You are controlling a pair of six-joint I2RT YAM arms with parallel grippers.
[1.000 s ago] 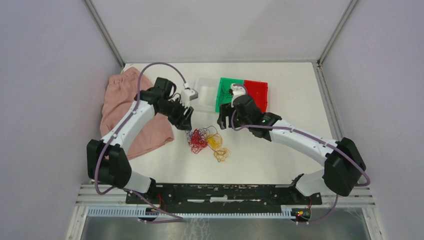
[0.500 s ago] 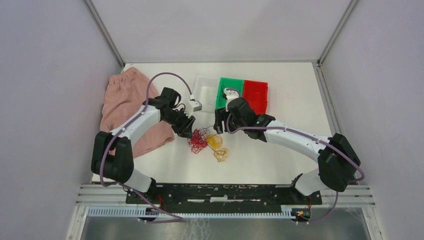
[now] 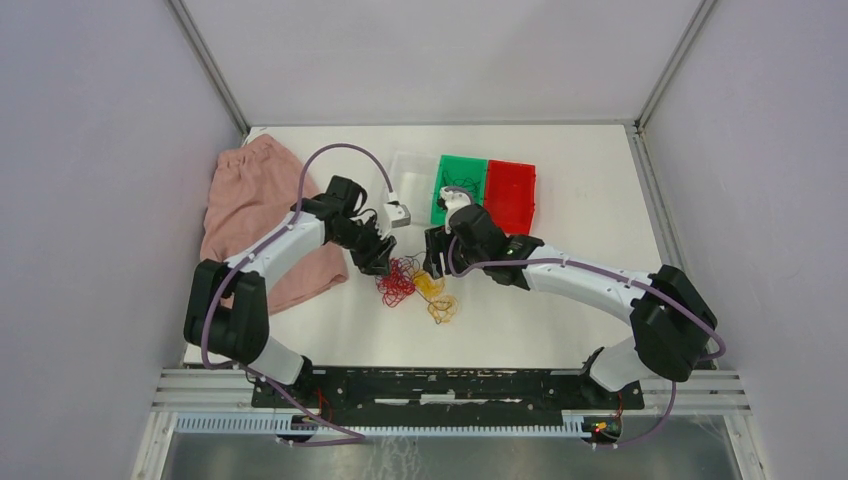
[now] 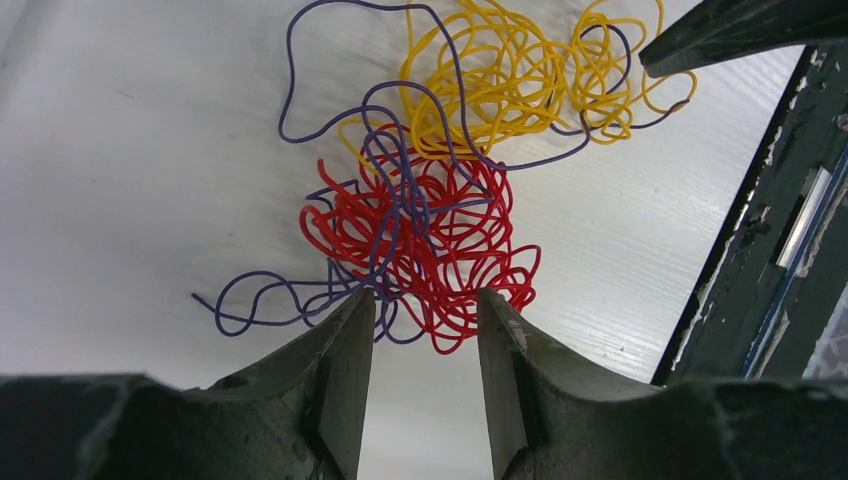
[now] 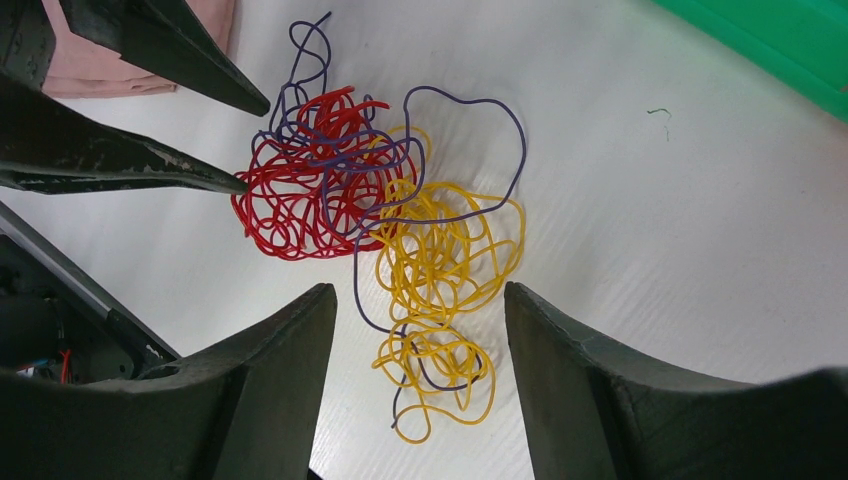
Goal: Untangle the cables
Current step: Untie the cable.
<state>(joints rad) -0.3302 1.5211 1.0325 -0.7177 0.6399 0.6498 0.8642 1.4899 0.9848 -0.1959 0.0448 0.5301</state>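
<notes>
The cables lie in one tangle on the white table: a red clump, a yellow clump and a thin purple wire looping through both. My left gripper is open, its fingertips at the near edge of the red clump. In the top view it is at the tangle's left. My right gripper is open, low over the yellow clump, with the red clump to its left. In the top view it is just above the tangle.
A pink cloth lies at the left under the left arm. A clear tray, a green tray and a red tray stand in a row behind the tangle. The left gripper's fingers show in the right wrist view.
Both grippers have moved down and inward toward the tangle. The left one has come to its left edge, the right one over its top. The cables have not moved.
</notes>
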